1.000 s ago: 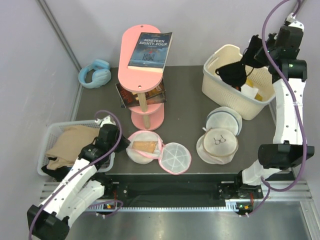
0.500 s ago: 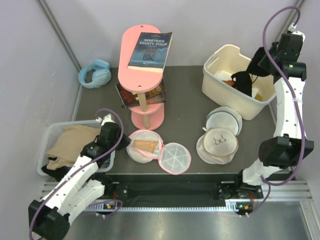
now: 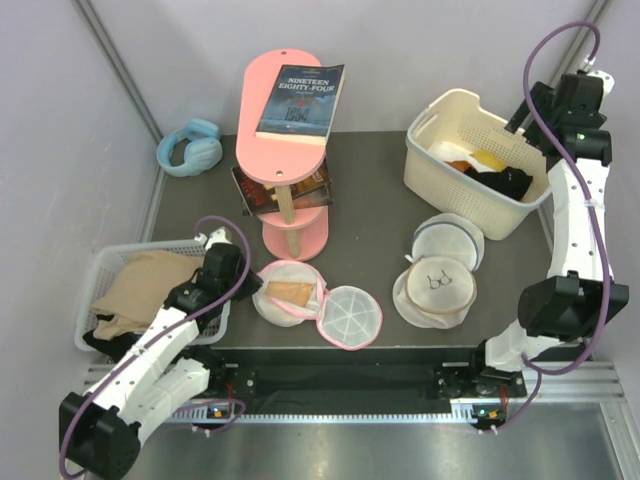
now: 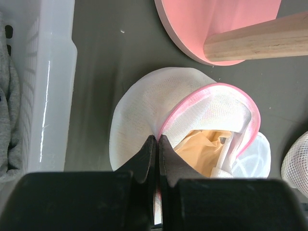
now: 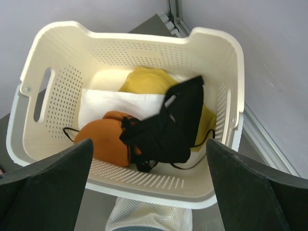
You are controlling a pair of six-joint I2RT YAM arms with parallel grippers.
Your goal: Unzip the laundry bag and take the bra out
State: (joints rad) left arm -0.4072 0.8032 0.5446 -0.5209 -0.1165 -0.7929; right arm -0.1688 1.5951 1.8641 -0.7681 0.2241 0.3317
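Observation:
The laundry bag [image 3: 283, 309], white mesh with pink trim, lies unzipped at the table's front, its round lid [image 3: 351, 315] flipped open to the right. The beige bra [image 3: 291, 292] lies inside the bag and shows through the opening in the left wrist view [image 4: 201, 149]. My left gripper [image 3: 253, 289] is shut on the bag's pink trim [image 4: 169, 120] at its left edge, fingertips [image 4: 152, 144] pressed together. My right gripper [image 3: 530, 108] hovers open over the cream basket [image 5: 144, 180], nothing between its fingers [image 5: 50, 185].
A black garment [image 5: 179, 126] lies in the cream basket [image 3: 428, 168] with orange, yellow and white items. Two beige-rimmed mesh bags [image 3: 434, 287] lie in front of it. Pink stool [image 3: 291, 110] with a book, blue headphones [image 3: 189, 147], white clothes basket [image 3: 103, 268] at left.
My right gripper opened and let go of the black garment, which dropped into the cream basket; the arm drew back to the right. The left gripper kept its hold.

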